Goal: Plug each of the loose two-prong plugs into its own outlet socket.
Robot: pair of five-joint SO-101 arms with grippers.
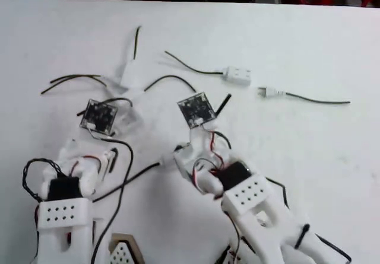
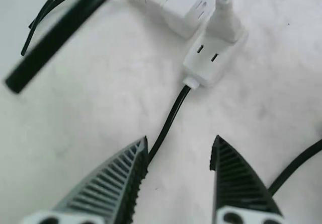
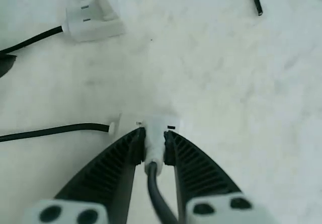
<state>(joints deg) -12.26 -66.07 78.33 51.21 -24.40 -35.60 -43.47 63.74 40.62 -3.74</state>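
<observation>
My right gripper (image 3: 155, 139) is shut on a white two-prong plug (image 3: 153, 148) whose black cord runs back between the fingers. The plug presses onto a white outlet socket (image 3: 143, 122) lying on the table; its prongs are hidden. In the high view this pair lies near the table's middle (image 1: 175, 154). My left gripper (image 2: 178, 176) is open just above the table, a black cord (image 2: 166, 128) passing between its fingers. That cord leads to an outlet socket (image 2: 209, 58) with a white plug (image 2: 225, 20) in it. A loose plug (image 1: 266, 92) lies beside another outlet socket (image 1: 237, 75) at the back right.
A further outlet socket (image 2: 188, 7) lies against the plugged one, with black cords (image 1: 71, 80) spreading left from the cluster (image 1: 127, 77). The loose plug's cord (image 1: 317, 101) trails right. The table's right side and far edge hold free room.
</observation>
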